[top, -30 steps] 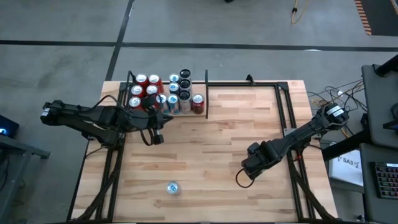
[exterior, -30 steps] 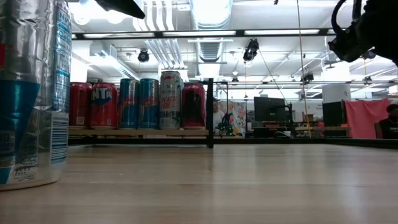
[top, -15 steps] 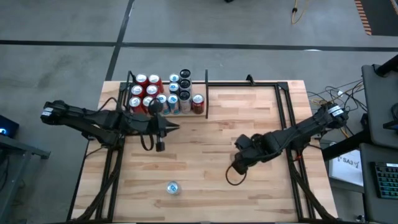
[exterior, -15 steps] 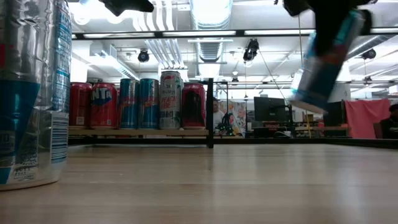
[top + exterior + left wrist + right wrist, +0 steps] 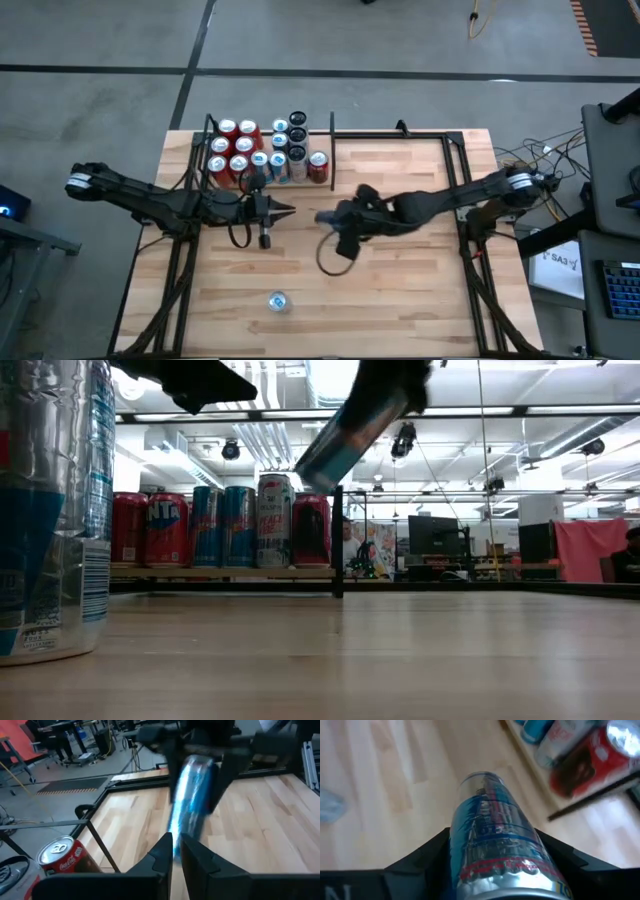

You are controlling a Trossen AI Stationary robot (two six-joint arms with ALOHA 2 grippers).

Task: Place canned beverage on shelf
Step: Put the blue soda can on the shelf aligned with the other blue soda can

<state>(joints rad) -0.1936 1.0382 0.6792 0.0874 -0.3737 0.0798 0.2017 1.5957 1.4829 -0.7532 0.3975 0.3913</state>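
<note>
My right gripper [image 5: 338, 222] hangs over the middle of the table, shut on a slim blue and silver can [image 5: 192, 795] that is tilted in the air. The shelf [image 5: 332, 150] is at the far left. Several red and blue cans [image 5: 220, 525] stand upright on its wood plank [image 5: 220, 573]. My left gripper [image 5: 288, 210] is shut on nothing. It points toward the right, just in front of the shelf and left of the held can. Another can [image 5: 278, 301] stands upright near the table's near edge. My right gripper pinches the can's side wall [image 5: 196, 772] between its two fingers [image 5: 220, 780], near the can's upper end. The fingers slant down from the right. The can is lifted clear of the table, and its free lower end [image 5: 312, 472] tips toward the shelf.
A wider bay of the same black frame [image 5: 400, 135] runs along the far and right edges. Bare wood lies between the shelf front and the loose can, which fills the left of the low view [image 5: 50, 510]. The room shows beyond the table.
My right gripper has risen and travelled from the near right toward the table's left and far edge, rolling as it went. It carries the can from upright-tilted on the right to slanted near the shelf. My left gripper has sunk a little and tipped toward level, pointing right.
</note>
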